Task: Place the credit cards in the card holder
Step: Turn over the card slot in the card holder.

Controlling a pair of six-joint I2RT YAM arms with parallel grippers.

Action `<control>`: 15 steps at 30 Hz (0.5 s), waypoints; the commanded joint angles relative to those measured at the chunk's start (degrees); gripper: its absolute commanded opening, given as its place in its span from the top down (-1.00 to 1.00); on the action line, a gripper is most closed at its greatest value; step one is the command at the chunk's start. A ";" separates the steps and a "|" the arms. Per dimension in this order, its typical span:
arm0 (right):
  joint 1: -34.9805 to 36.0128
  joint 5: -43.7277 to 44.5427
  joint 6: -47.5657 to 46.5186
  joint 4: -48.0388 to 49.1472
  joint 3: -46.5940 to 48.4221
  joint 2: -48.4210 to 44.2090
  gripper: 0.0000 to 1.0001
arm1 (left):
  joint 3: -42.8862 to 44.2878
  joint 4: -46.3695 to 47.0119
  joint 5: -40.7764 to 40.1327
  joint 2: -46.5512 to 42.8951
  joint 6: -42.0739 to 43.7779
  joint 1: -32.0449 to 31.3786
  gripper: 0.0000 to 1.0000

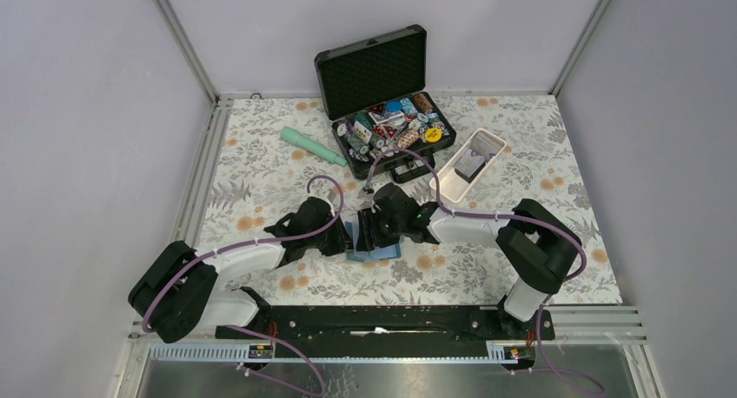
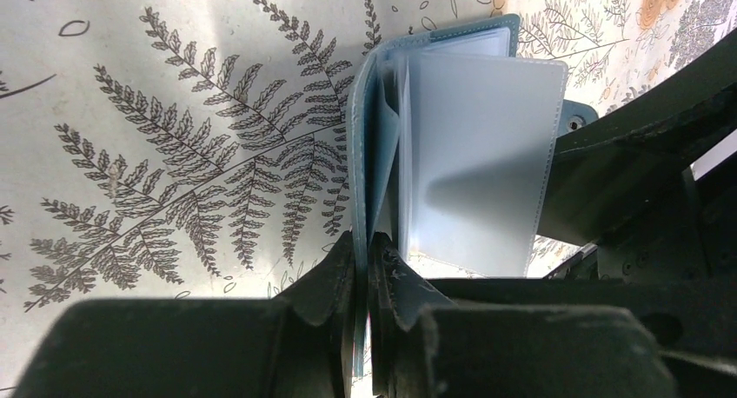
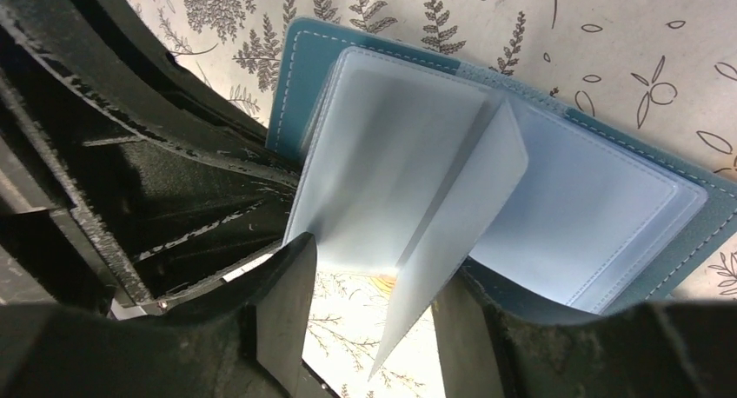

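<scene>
On the floral table cover [image 1: 252,176], a mint-green tube [image 1: 313,146] is lying at the far left. Just right of it the black case [image 1: 375,75] is standing open with its foam-lined lid up. Its base is holding a jumble of round coloured chips [image 1: 432,134] and small packets too small to tell apart. Further right, the long white tray [image 1: 489,142] is sitting at an angle, with the credit cards [image 1: 472,166], dark and grey, lying in it.

Nearer the arms, the left gripper [image 1: 337,239] and the right gripper [image 1: 367,235] are meeting over the card holder [image 1: 379,252], which is lying open on the cover between them, well apart from the tray.

The overhead view is showing the right gripper's fingers over the card holder. The left wrist view is showing the left gripper [image 2: 363,272] clenched on the edge of the card holder [image 2: 474,155], its teal cover pinched between the two pads, with pale translucent sleeves fanning out above. The dark bulk of the right gripper [image 2: 647,150] is filling that view's right side.

The right wrist view is showing the right gripper [image 3: 374,315] with its jaws spread. One loose sleeve of the card holder [image 3: 600,215] is hanging in the gap between them, nearer the right-hand finger. The visible sleeves are looking pale all over, with no card showing in them.
</scene>
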 commanded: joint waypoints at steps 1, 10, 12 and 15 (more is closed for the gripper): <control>0.69 2.15 -0.58 -0.18 2.34 1.85 -0.07 | -0.24 1.71 0.85 -1.24 0.28 0.20 0.86; 0.70 6.29 -0.79 -4.08 2.20 3.12 0.10 | -0.03 1.00 0.42 -1.50 0.62 0.23 0.87; 0.74 6.80 -0.74 -4.19 2.00 3.45 0.15 | 0.03 0.73 0.15 -1.74 0.72 0.31 0.87; 0.70 7.70 -0.69 -4.49 2.00 4.39 0.25 | 0.25 -0.03 -0.05 -2.21 1.01 0.34 0.79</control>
